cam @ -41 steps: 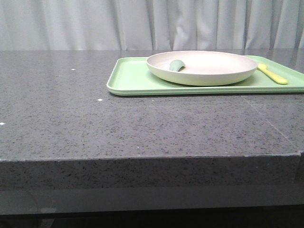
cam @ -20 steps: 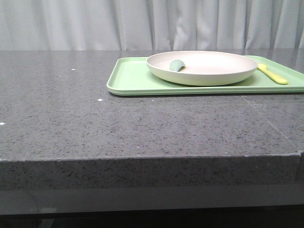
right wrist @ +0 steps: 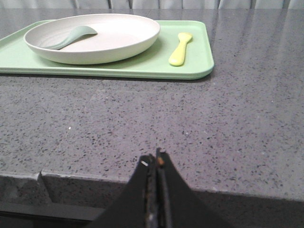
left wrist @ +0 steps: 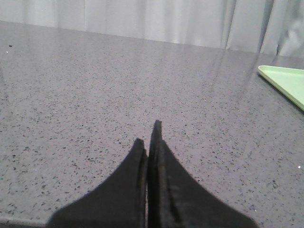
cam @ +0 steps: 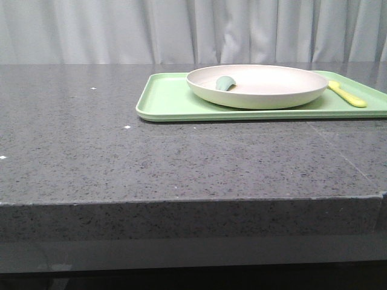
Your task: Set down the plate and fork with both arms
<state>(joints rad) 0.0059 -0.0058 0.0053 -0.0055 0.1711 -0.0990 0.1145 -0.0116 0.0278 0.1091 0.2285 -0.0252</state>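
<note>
The cream plate [cam: 260, 86] sits on the light-green tray [cam: 163, 99] at the back right of the table; it also shows in the right wrist view [right wrist: 95, 38]. The pale-yellow fork [cam: 347, 94] lies on the tray to the right of the plate, also in the right wrist view [right wrist: 180, 48]. My left gripper [left wrist: 148, 135] is shut and empty over bare table, the tray's corner [left wrist: 285, 80] far off to its side. My right gripper [right wrist: 154, 156] is shut and empty at the table's front edge, well short of the tray. Neither gripper shows in the front view.
A grey-green spoon [cam: 225, 83] lies in the plate, also in the right wrist view [right wrist: 73, 36]. The dark speckled stone table [cam: 181, 157] ends in a front edge near the camera. A white curtain [cam: 181, 30] hangs behind.
</note>
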